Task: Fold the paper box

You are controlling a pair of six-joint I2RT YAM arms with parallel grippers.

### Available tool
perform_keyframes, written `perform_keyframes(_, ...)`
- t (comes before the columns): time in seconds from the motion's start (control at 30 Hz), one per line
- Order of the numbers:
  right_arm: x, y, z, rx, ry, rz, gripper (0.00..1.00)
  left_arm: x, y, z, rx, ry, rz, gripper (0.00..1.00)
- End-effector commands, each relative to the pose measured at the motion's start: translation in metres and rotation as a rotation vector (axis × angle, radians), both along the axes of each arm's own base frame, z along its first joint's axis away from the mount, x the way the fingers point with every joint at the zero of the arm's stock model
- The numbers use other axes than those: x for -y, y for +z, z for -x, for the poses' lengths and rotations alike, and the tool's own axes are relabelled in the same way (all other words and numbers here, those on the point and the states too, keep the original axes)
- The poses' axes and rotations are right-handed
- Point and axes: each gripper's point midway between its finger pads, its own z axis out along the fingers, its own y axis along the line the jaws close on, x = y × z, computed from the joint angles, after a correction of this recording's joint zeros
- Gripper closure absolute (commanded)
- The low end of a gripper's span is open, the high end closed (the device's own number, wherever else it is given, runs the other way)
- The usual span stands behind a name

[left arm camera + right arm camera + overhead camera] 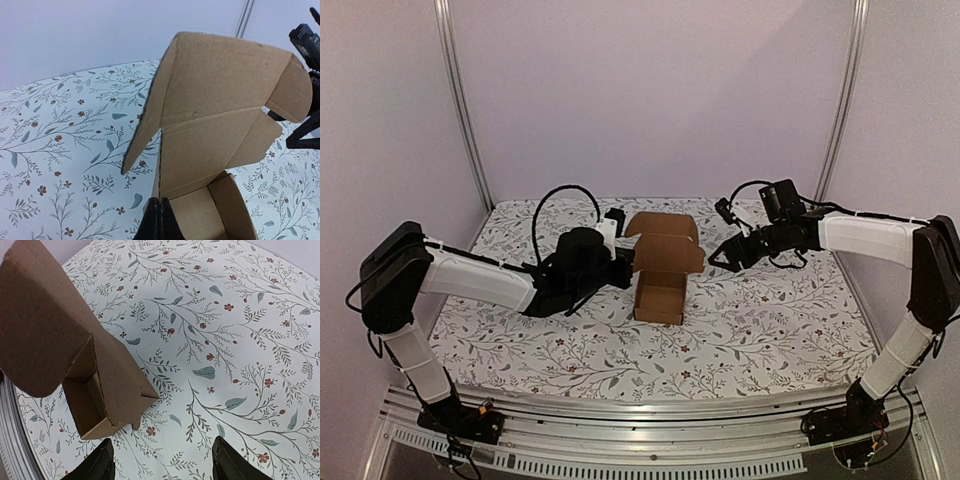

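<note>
Though lid-up, one paper box (pixel 660 288), one left pincer (pixel 160 226), one right pincer (pixel 163 463).

Paper box (pixel 660 268): plain brown cardboard, unmarked, partly folded. The tray section is formed, with its open side up, and rests near the centre of the table (pixel 770 330). The lid panel stands raised from the tray's far wall, with rounded side flaps angled inward.

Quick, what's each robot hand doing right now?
Left gripper: fingers closed, pinching a wall of the paper box.
Right gripper: fingers open, holding nothing.
</note>
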Motion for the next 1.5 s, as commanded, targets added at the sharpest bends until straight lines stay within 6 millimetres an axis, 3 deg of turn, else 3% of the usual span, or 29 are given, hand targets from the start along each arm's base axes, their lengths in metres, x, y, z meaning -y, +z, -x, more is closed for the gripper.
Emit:
perform_keyframes(0.0, -0.021, 0.017, -0.023, 0.087, -0.005, -0.052, 0.37, 0.003, 0.0, -0.004, -0.004, 0.03, -0.012, 1.0)
perform_keyframes(0.27, -0.048, 0.007, -0.004, 0.025, 0.08, -0.082, 0.61, -0.001, 0.0, -0.006, -0.014, 0.066, 0.002, 1.0)
perform_keyframes(0.4, -0.052, 0.006, -0.004, 0.021, 0.072, -0.079, 0.89, 0.0, -0.003, -0.006, -0.026, 0.07, 0.016, 1.0)
perform_keyframes(0.7, -0.067, 0.002, -0.007, -0.009, 0.043, -0.084, 0.95, 0.005, -0.006, -0.006, -0.034, 0.061, 0.033, 0.99)
perform_keyframes(0.83, -0.059, -0.004, -0.003, -0.03, 0.028, -0.041, 0.91, 0.003, -0.005, -0.006, -0.032, 0.074, 0.024, 0.99)
perform_keyframes(1.0, -0.033, 0.008, 0.002, 0.06, 0.027, 0.004, 0.71, -0.001, -0.003, -0.006, -0.022, 0.081, -0.002, 0.99)
perform_keyframes(1.13, -0.013, 0.018, -0.017, 0.101, -0.049, 0.023, 0.53, 0.002, -0.005, -0.005, -0.024, 0.062, -0.009, 0.99)
perform_keyframes(1.3, -0.026, 0.022, -0.025, 0.081, 0.002, -0.021, 0.41, 0.004, -0.005, -0.004, -0.026, 0.045, -0.011, 1.0)
perform_keyframes(1.47, -0.045, 0.005, -0.028, 0.0, 0.057, -0.07, 0.5, 0.005, -0.003, -0.004, -0.028, 0.046, -0.001, 0.99)
